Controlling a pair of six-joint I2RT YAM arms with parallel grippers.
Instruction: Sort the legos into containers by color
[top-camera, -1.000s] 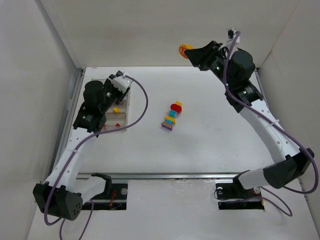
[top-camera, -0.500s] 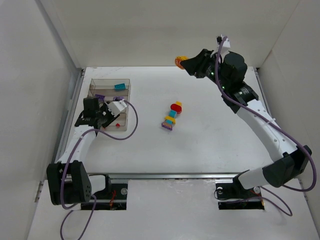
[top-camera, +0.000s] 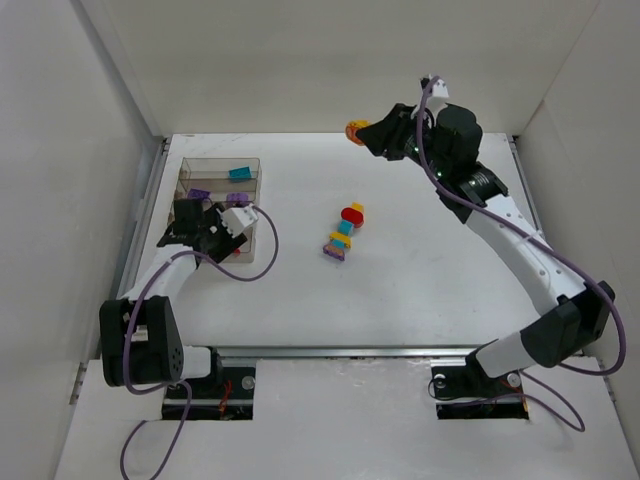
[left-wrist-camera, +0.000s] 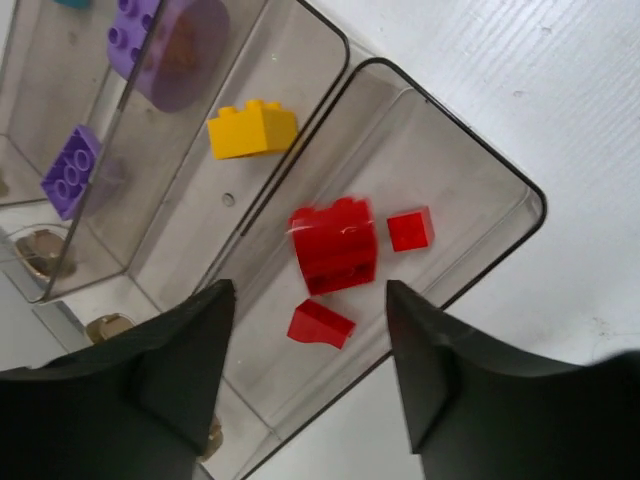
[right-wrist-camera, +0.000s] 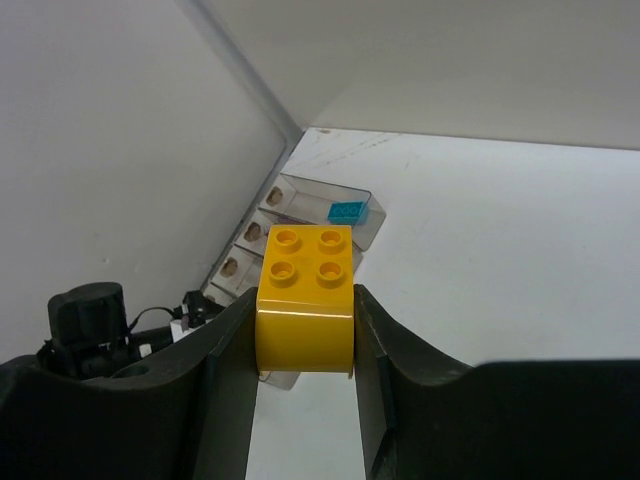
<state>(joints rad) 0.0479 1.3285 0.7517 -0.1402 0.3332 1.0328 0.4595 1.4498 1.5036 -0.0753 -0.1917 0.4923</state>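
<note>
Left gripper (left-wrist-camera: 305, 335) over the red slot, right gripper (right-wrist-camera: 305, 330) up in the air pinching a yellow brick (right-wrist-camera: 305, 285)

Left jaws are spread with nothing between them, hanging right above the organizer (left-wrist-camera: 522, 192); its end compartment has three red pieces (left-wrist-camera: 335, 245), the next a small yellow block (left-wrist-camera: 251, 129), then purple bricks (left-wrist-camera: 72, 170); a teal one (top-camera: 239, 173) is in the far slot; right jaws clamp the yellow brick's sides, up off the table (top-camera: 430, 290); a loose pile (top-camera: 345, 232) sits mid-table.

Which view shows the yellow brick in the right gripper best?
Right wrist: yellow brick close-up, studs visible, clamped in the right gripper. Top external shows it only as a speck. Left wrist doesn't show it.
</note>
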